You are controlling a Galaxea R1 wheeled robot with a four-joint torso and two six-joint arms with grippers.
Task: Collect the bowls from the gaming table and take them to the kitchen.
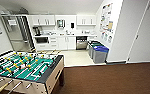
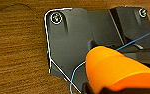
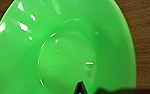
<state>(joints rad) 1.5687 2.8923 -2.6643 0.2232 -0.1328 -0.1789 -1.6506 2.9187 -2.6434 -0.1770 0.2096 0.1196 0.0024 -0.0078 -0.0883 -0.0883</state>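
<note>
Facing the kitchen [image 1: 63, 32]; orange bowl [image 2: 118, 70] at left hand, green bowl [image 3: 63, 47] at right hand — grips impossible to tell.

Your kitchen [image 1: 63, 32] sits dead ahead, upper middle of the head view: white wall cabinets up top, a white counter below them, a black dispenser on the back wall, a built-in dishwasher under the counter at centre right.

You've got the orange bowl [image 2: 118, 71] big in the lower right of the left wrist view, smooth and bright, its rounded outer wall facing the camera, over brown wood grain.

Your lime green bowl [image 3: 63, 50] spreads across the right wrist view, open side to the camera, glossy, with a round flat base ring at centre.
</note>
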